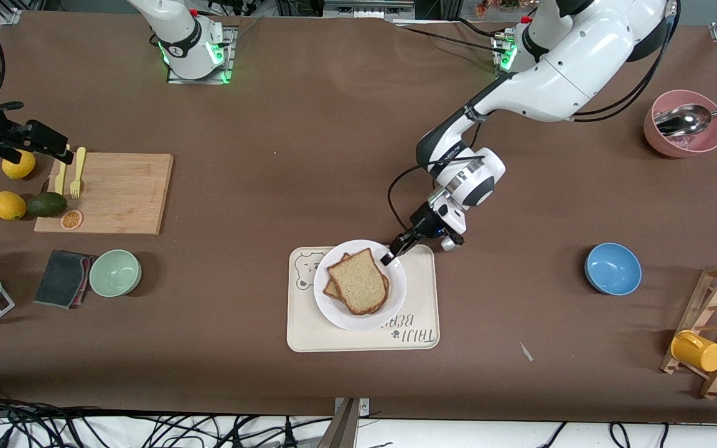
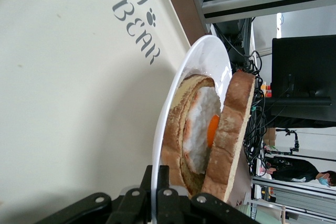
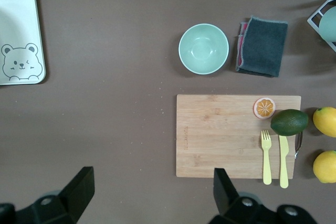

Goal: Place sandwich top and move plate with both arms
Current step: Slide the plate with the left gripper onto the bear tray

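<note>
From the front, the round white plate (image 1: 358,314) is held just above the cream rectangular tray with a bear print (image 1: 309,336), near the brown table's camera-side edge. The light-brown wholegrain sandwich top (image 1: 357,281) lies on the plate over another slice. The left gripper (image 1: 391,254) pinches the plate's rim at the edge toward the arm bases, fingers closed on it. The right gripper (image 1: 35,143) waits over the wooden cutting board's (image 1: 116,196) end.

The left wrist view shows a fried egg (image 2: 202,129) between the slices.

The right wrist view shows the right fingers (image 3: 79,190) spread wide, holding nothing.
</note>
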